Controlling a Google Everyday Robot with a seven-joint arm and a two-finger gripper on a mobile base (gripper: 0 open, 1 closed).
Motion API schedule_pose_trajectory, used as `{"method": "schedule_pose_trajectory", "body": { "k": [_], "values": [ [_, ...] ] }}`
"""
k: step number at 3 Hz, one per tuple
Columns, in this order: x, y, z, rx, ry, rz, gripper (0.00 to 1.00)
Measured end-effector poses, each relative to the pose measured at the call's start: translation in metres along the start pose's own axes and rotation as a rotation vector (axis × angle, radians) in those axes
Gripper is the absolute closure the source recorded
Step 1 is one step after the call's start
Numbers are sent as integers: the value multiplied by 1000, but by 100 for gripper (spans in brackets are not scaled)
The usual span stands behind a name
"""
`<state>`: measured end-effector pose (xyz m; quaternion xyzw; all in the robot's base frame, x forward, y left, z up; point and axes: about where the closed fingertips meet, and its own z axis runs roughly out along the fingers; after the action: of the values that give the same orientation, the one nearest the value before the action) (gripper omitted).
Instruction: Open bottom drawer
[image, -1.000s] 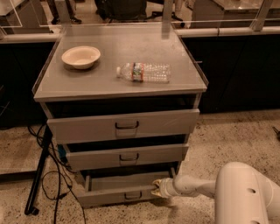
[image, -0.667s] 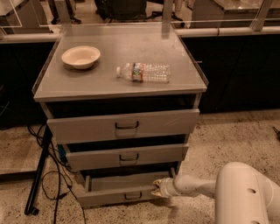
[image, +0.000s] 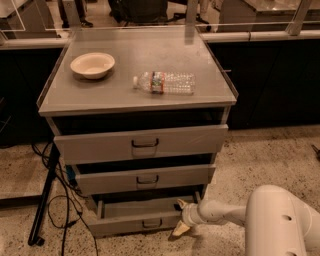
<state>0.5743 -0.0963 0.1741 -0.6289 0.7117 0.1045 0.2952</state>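
Note:
The bottom drawer (image: 135, 221) is the lowest and narrowest grey front of the cabinet, with a small dark loop handle (image: 151, 223) at its centre. It stands pulled out a little, with a strip of its grey inside showing above the front panel. My gripper (image: 180, 216) is at the drawer's right end, on a white arm reaching in from the lower right. One cream finger (image: 180, 228) points down past the front panel's right edge and the other finger sits near the top edge.
The top drawer (image: 142, 143) and the middle drawer (image: 145, 178) are also slightly open. A cream bowl (image: 92, 64) and a plastic bottle (image: 165, 82) lying on its side are on the cabinet top. Black cables and a stand leg (image: 45, 200) lie on the floor at left.

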Motion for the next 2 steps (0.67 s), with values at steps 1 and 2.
{"method": "schedule_pose_trajectory", "body": {
  "k": [1,2],
  "values": [
    [0,0,0,0,0,0,100],
    [10,29,-3,-9,-7,5,100]
  ]
}}
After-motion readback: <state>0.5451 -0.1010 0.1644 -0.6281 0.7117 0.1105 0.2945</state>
